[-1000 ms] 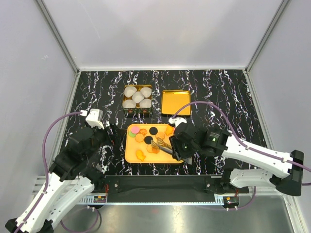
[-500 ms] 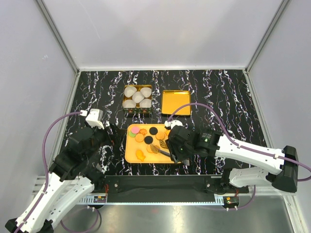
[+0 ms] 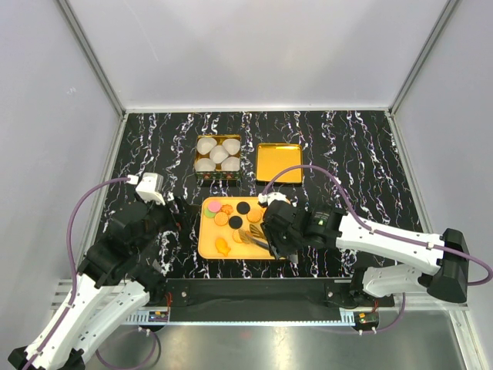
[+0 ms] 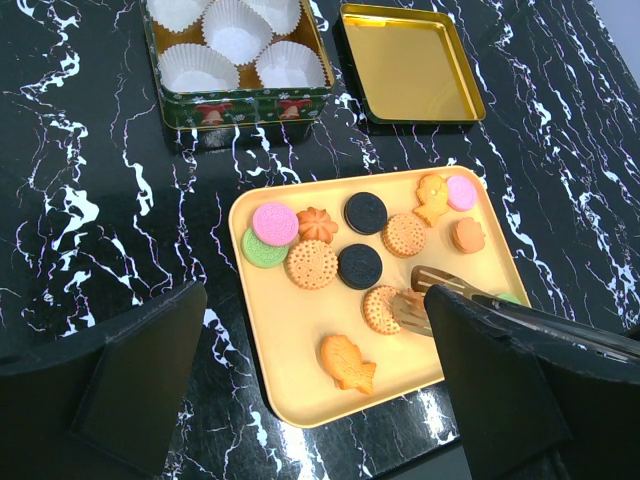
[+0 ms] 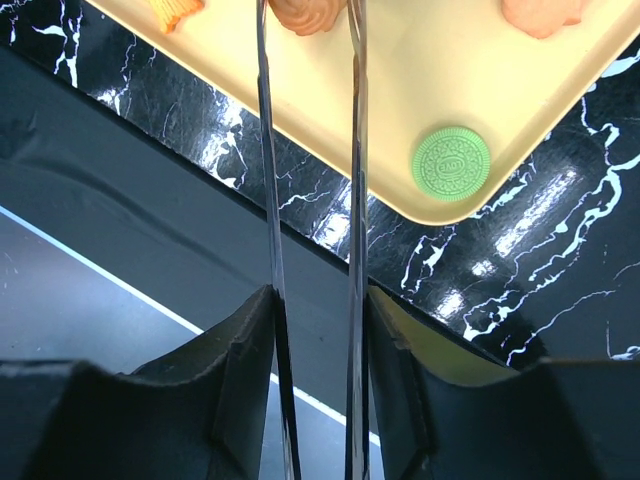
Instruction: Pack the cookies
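Observation:
Several cookies lie on an orange tray (image 3: 206, 240): a pink disc (image 4: 275, 223), a green disc (image 4: 262, 250), two black discs (image 4: 366, 212), round biscuits (image 4: 311, 264) and a fish shape (image 4: 347, 362). My right gripper (image 3: 275, 236) is shut on metal tongs (image 4: 440, 295). The tong blades (image 5: 355, 200) straddle an orange cookie (image 5: 305, 12) next to a round biscuit (image 4: 381, 308). A green cookie (image 5: 451, 163) lies at the tray's near right corner. My left gripper (image 4: 315, 340) is open and empty, high up to the left of the tray.
A green tin (image 3: 218, 158) with several white paper cups (image 4: 196, 66) stands behind the tray. Its gold lid (image 3: 279, 163) lies upturned to the right. The table is black marble (image 3: 347, 146), with grey walls on three sides.
My right arm has moved down a little, keeping the tongs over about the same part of the tray. The left arm has not moved.

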Controlling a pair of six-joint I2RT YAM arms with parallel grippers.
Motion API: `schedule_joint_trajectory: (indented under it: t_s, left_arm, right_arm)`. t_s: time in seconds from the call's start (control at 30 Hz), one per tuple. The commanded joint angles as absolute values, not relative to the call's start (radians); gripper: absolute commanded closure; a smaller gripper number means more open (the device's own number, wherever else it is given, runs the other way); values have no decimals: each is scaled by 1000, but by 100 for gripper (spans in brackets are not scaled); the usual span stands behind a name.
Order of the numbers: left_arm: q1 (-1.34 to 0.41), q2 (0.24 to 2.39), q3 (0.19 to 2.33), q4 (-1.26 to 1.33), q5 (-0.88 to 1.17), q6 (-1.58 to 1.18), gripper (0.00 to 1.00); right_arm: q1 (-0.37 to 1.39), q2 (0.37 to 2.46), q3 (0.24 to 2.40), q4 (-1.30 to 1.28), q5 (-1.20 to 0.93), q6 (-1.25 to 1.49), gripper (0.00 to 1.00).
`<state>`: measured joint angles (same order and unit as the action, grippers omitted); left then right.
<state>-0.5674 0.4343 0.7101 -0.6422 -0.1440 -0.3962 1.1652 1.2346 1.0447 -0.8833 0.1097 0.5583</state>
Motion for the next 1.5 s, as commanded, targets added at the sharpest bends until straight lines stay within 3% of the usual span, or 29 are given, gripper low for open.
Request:
schedule_joint_trajectory:
  t_s: [0.0,0.17,0.33,0.8,1.0,1.23,1.47]
  left_arm:
    - [-571,443,716,-617,-156,-394,1]
    - [-571,443,718,-618,-158,-394,1]
    - [-571,442,718,-617,-158,-394,1]
    - [-571,439,716,-618,-164,-396,1]
    - [-571,434,718,-618,-167,-396,1]
    - [-571,423,718,-621,-193,-406,1]
    - [-569,469,787,-620,-284,-381,1]
  right_arm:
    - [1178,1246,1065,-845,94,568,55]
    - [1180,1243,1078,-854,101,571,59]
    - [1181,1221,1095,-885,121,574,72]
    - [1178,1222,1236,-942,161,539,71]
    - [1152,1386,1448,-934,198,439,69]
    - [974,1648,1707,-896,78,322,71]
    - [851,1946,2124,-928,89,224,72]
